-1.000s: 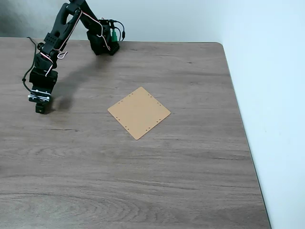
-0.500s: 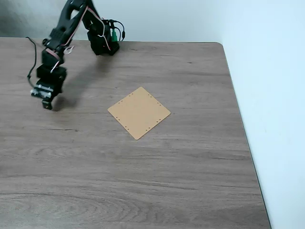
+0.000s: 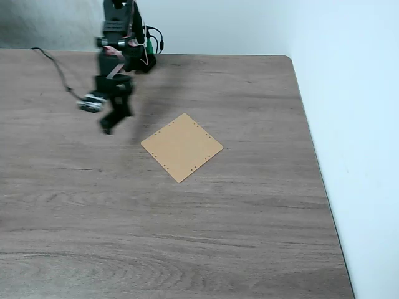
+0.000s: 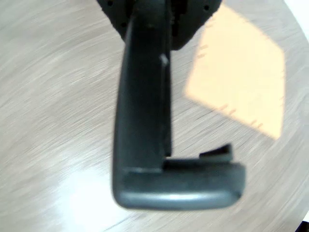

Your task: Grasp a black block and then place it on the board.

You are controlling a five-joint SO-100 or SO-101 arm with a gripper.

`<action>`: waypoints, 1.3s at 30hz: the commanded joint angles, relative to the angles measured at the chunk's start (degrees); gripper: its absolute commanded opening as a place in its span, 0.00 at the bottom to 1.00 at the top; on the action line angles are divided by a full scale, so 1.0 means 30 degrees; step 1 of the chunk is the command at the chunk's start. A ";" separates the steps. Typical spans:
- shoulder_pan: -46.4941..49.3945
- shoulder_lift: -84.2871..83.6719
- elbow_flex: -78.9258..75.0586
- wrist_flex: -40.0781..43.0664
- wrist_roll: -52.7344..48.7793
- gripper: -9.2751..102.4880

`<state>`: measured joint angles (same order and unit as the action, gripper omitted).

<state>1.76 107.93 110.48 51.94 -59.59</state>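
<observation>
In the fixed view my gripper [image 3: 108, 126] hangs above the table, just left of the tan board [image 3: 182, 147], which lies flat near the table's middle. The wrist view is blurred. There the black block [image 4: 178, 186] lies crosswise at the end of the long black finger [image 4: 142, 96]. My gripper [image 4: 186, 162] is shut on it. A corner of the board [image 4: 241, 82] shows to the upper right of the finger. In the fixed view the block cannot be told apart from the dark gripper.
The arm's base [image 3: 134, 56] stands at the table's back edge with a cable [image 3: 59, 71] trailing to the left. The wood-grain table [image 3: 218, 237] ends at its right edge near a pale wall [image 3: 355, 124].
The arm has lifted off the table at the far left and swung right toward the board. No block is left where the gripper was.
</observation>
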 commanded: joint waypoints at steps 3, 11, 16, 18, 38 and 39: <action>-0.2637 0.0586 -0.1230 0.0117 0.2490 0.08; -0.5713 -0.2490 -0.4160 0.0352 0.6064 0.08; -0.7207 -0.4453 -0.5684 0.0352 0.7383 0.08; -0.7676 -0.5303 -0.6562 0.0322 0.7793 0.08; -0.8145 -0.8379 -0.7354 -0.0557 0.8174 0.08; -0.8145 -0.8379 -0.7266 -0.0527 0.8086 0.08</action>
<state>-21.80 81.04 90.09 50.89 -34.28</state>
